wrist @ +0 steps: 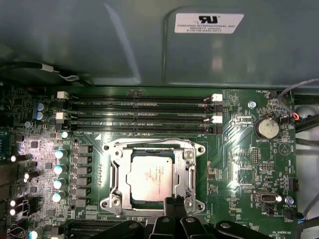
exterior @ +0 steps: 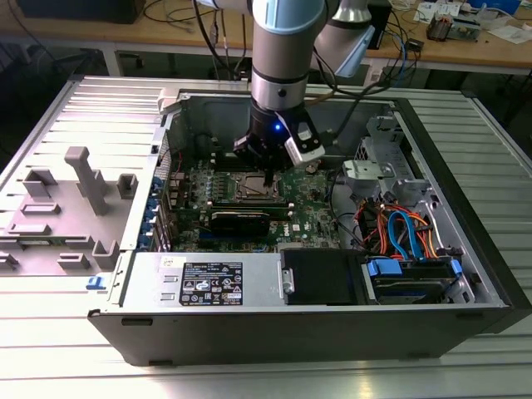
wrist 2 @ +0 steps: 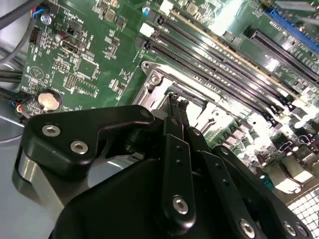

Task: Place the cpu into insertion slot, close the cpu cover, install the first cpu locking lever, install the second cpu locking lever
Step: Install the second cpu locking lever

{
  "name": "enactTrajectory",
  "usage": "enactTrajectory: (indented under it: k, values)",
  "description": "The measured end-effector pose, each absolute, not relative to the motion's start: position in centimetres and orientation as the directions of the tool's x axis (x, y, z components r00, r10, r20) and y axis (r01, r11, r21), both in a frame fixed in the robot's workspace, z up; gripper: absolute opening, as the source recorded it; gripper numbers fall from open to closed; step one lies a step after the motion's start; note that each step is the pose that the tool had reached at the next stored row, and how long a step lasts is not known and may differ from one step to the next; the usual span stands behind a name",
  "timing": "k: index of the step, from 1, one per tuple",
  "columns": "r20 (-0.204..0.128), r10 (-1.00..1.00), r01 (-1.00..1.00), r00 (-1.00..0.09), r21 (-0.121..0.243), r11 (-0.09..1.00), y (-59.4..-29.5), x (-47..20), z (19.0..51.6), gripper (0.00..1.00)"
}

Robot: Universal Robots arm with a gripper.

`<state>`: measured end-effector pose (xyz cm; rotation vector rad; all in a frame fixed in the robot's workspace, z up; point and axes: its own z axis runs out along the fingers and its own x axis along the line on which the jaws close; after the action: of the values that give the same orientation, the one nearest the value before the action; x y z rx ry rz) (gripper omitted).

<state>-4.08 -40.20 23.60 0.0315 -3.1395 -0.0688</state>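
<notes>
Gripper (wrist: 174,203) lowered at lower centre of the first wrist view, fingertips pinched narrow together against the cpu cover (wrist: 115,175) edge. Seated inside the insertion slot (wrist: 197,149): the cpu (wrist: 151,175), faintly printed. White label (exterior: 205,284) on the open computer case (exterior: 465,249).

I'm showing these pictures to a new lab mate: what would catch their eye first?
Probably the arm reaching down into the open computer case, its gripper right at the insertion slot on the green motherboard. In the first wrist view, the cpu lies in the slot with the silvery cpu cover framing it, and the gripper's fingertips sit at the cover's edge.
</notes>
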Motion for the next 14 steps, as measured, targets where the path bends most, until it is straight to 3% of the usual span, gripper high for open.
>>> enactTrajectory:
  k: [14]
  values:
    - [0.001, -0.02, -0.02, -1.0, 0.044, 0.999, -42.5, -6.3, 24.1, 0.11]
